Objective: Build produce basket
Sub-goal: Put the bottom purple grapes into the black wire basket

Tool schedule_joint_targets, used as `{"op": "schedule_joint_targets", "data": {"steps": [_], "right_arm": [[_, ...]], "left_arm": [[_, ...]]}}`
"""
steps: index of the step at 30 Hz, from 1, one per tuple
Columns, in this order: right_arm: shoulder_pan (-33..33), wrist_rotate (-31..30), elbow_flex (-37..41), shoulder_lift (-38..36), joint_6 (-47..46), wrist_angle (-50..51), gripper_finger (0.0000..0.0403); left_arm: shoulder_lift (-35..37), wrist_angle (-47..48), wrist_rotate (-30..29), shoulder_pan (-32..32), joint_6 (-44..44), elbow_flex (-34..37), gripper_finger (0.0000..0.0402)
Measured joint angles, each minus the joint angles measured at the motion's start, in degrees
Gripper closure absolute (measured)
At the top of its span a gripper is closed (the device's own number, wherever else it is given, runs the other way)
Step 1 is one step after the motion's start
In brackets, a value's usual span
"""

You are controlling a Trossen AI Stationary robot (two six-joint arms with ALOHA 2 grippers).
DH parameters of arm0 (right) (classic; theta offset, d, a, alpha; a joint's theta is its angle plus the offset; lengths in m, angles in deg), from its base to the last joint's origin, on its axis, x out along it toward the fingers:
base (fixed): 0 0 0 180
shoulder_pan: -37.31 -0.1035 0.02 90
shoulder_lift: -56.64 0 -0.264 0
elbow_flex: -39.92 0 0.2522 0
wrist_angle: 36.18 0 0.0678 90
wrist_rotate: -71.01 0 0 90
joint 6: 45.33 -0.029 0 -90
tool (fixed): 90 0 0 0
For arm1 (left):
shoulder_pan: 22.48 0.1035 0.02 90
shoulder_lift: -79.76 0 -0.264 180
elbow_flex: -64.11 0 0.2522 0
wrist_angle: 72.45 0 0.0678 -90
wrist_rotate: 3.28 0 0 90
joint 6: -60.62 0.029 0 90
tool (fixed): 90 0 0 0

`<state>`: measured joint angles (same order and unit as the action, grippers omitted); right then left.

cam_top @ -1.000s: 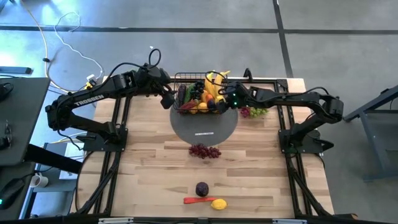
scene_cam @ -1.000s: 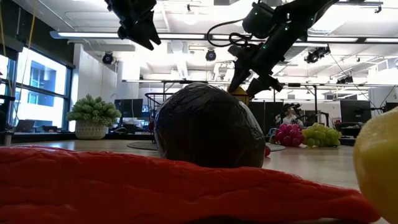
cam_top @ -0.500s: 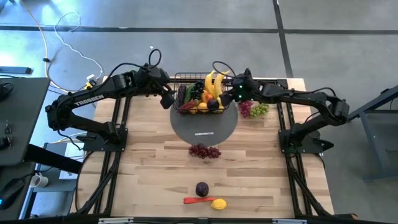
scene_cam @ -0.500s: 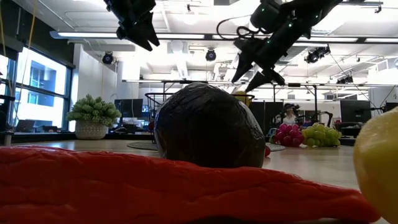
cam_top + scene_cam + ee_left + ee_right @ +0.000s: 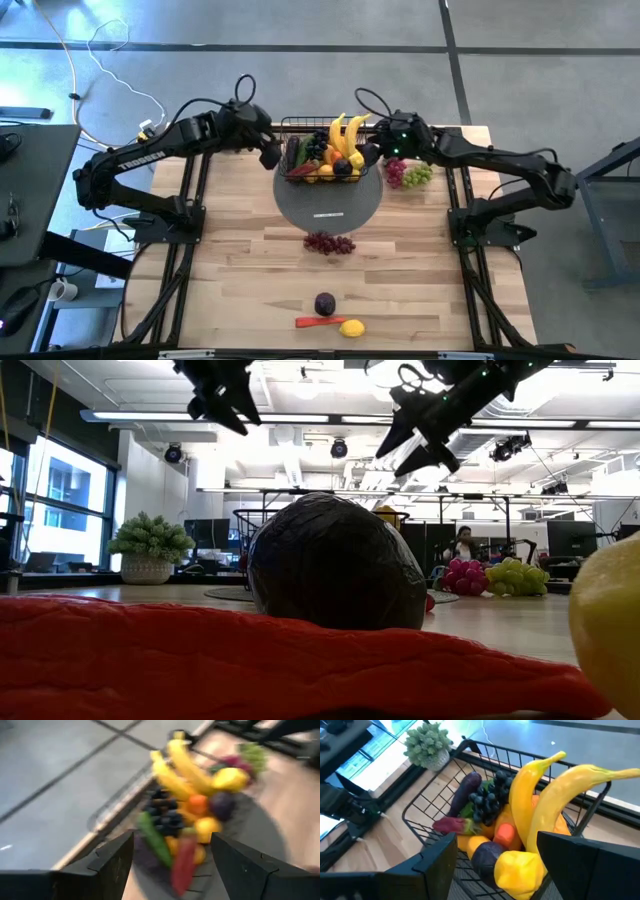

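Right gripper [image 5: 368, 153] (fingers spread, empty) hovers beside the black wire-mesh basket [image 5: 292, 125]; a careless swing could topple its upright yellow bananas [image 5: 343, 133]

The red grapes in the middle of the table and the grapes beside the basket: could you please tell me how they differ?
The red grapes are one dark red bunch lying alone on the bare wood, near the grey disc. The grapes beside the basket are a red and a green bunch together, under the right arm. Both remain outside the basket.

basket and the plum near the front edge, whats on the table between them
In the high view, a bunch of dark red grapes lies between the basket and the plum, just past the grey disc; otherwise bare wood.
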<state>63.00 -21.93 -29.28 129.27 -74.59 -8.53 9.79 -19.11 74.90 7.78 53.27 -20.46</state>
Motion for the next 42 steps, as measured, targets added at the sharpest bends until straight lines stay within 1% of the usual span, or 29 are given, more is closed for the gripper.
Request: {"op": "schedule_joint_targets", "data": {"steps": [3, 6, 8, 12, 19, 23, 29, 34, 38, 42], "right_arm": [[-0.56, -0.04, 0.00, -0.76, 0.79, 0.03, 0.0148], [-1.55, -0.04, 0.00, -1.51, 0.82, 0.07, 0.0148], [-2.31, -0.27, 0.00, -2.18, 0.65, 0.02, 0.0148], [-3.51, -1.08, 0.00, -3.74, -2.79, 0.07, 0.0148], [-5.57, -4.12, 0.00, -6.41, -3.37, 1.85, 0.0148], [-7.10, -4.51, 0.00, -7.18, -5.12, 2.32, 0.0148], [-9.93, -4.50, 0.00, -7.11, -6.84, 5.00, 0.0148], [-12.47, -6.47, 0.00, -7.07, -8.01, 8.13, 0.0148], [-13.97, -8.93, 0.00, -7.07, -9.33, 11.02, 0.0148], [-15.10, -9.29, 0.00, -7.05, -10.96, 12.93, 0.0148]], "left_arm": [[-0.23, -0.53, 4.60, -0.99, 0.02, 0.00, 0.0147], [-0.95, -0.49, 6.28, -2.84, 0.04, 0.00, 0.0147], [-0.99, -0.47, 6.69, -4.20, 0.62, 0.00, 0.0147], [-1.05, -0.51, 6.72, -7.67, 1.53, 0.08, 0.0147], [-1.53, -0.61, 6.87, -14.71, 3.51, 1.57, 0.0147], [-4.21, -0.90, 6.85, -18.32, 5.92, 1.77, 0.0147], [-9.24, -4.85, 6.83, -22.03, 9.81, 1.71, 0.0147], [-13.74, -7.76, 6.71, -24.07, 12.97, 1.69, 0.0147], [-17.42, -8.84, 6.91, -24.92, 13.61, 1.70, 0.0147], [-20.64, -10.24, 7.94, -25.19, 14.04, 1.70, 0.0147]]}}
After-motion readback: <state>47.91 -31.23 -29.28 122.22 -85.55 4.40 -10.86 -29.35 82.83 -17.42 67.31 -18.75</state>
